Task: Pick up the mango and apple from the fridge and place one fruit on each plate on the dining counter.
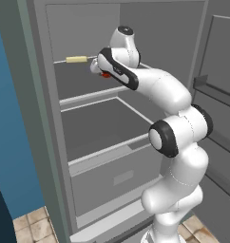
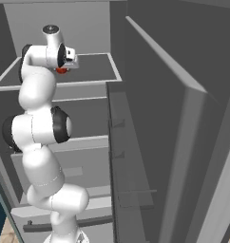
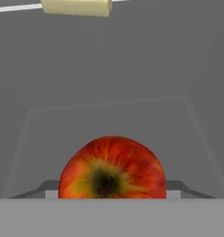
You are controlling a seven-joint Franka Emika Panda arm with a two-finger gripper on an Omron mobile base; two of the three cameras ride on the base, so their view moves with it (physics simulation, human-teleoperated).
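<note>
Kitchen: open fridge (image 1: 112, 142) with shelves, tiled floor (image 1: 33, 225).

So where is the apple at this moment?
The apple sits on the upper shelf of the fridge, between the fingers in the hand view, with a pale yellow stick behind it.

You will find no text, label, brand, number or sign to read anywhere here. The apple (image 3: 112, 167) just ahead of the hand has plain red and yellow skin with no sticker. The pale yellow stick (image 3: 77, 7) farther beyond the hand is unmarked. The fridge (image 1: 95, 123) walls, shelves and drawer fronts around the hand are bare grey, and the door (image 2: 183, 142) off to the hand's side carries no lettering either.
</note>
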